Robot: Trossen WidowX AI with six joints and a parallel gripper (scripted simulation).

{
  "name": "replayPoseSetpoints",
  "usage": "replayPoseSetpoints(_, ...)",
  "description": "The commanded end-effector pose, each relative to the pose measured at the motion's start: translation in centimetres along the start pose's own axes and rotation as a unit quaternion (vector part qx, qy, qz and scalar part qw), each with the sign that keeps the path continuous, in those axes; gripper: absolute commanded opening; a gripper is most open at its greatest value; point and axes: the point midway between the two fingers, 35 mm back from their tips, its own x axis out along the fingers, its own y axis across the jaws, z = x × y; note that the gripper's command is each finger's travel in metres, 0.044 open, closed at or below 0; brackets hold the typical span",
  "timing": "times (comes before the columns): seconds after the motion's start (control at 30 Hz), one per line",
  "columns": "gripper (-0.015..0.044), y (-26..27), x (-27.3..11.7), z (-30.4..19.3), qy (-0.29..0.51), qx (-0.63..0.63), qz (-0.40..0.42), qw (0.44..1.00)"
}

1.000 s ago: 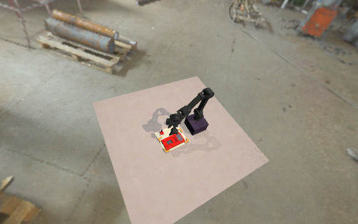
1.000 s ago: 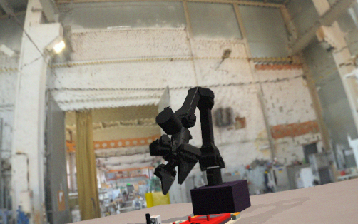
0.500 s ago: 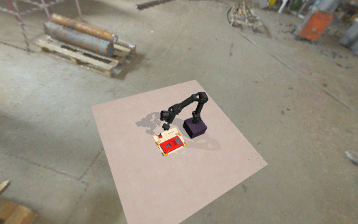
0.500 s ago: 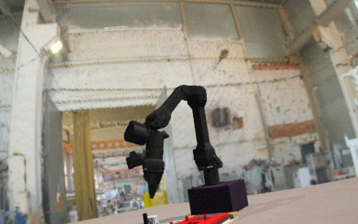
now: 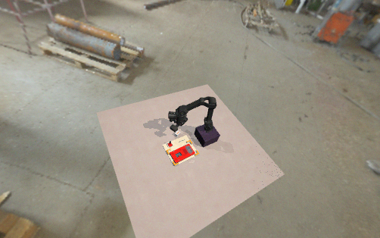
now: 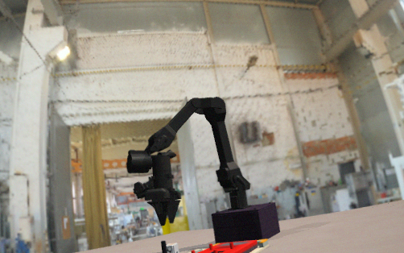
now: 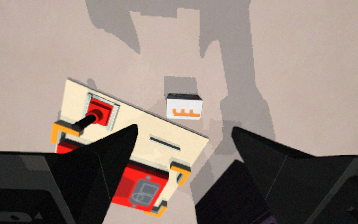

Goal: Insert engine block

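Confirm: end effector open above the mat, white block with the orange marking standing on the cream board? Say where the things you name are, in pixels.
Wrong on the block's place: the white block (image 5: 177, 133) (image 6: 172, 247) (image 7: 184, 108) sits on the mat (image 5: 151, 197) (image 6: 342, 226) (image 7: 300, 60) beside the cream board (image 5: 182, 140) (image 7: 150, 131), per wrist view. Rest holds.

Over at the left a bright lamp (image 6: 63, 52) glows on a pale pillar (image 6: 34, 133). Behind stands a patchy, whitewashed wall (image 6: 141, 86), with a yellowish curtain (image 6: 93, 181) hanging in its opening. Rusty pipes (image 5: 81, 42) lie on a wooden pallet (image 5: 81, 61) at far left, on stained grey concrete (image 5: 182, 53).
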Motion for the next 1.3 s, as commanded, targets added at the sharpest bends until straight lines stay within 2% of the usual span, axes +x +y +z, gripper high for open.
replayPoseSetpoints(0.0,0.044,-0.3,2.6,-0.2,0.007,0.006,-0.004,1.0)
replayPoseSetpoints(1.23,0.044,-0.4,8.3,-0.3,0.007,0.007,-0.004,1.0)
replayPoseSetpoints(1.27,0.0414,-0.4,8.3,-0.3,0.007,0.007,-0.004,1.0)
